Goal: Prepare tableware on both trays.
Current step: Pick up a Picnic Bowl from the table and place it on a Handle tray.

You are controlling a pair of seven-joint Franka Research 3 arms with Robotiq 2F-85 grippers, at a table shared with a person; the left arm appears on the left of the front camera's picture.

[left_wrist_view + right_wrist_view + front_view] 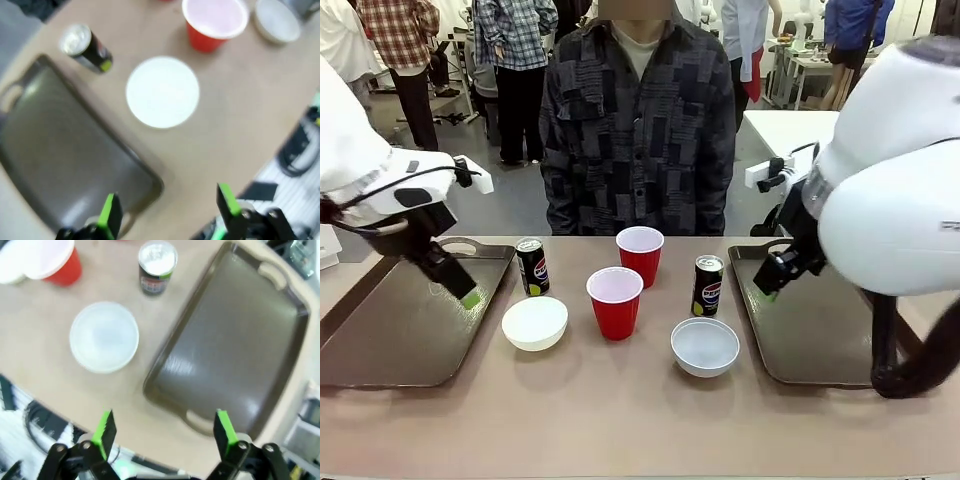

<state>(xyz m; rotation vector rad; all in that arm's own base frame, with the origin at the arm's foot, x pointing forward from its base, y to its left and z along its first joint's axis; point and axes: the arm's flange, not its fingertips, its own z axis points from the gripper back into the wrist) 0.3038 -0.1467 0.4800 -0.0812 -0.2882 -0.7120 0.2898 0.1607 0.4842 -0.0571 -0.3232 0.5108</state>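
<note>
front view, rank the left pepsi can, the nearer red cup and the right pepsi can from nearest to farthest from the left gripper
1. left Pepsi can, just right of the left gripper
2. nearer red cup, at the table's middle
3. right Pepsi can, beside the right tray

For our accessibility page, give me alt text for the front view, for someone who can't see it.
Two white bowls, two red cups and two Pepsi cans stand on the table between two brown trays. The robot's left hand and right hand hover one over each tray; a person stands opposite.
</note>
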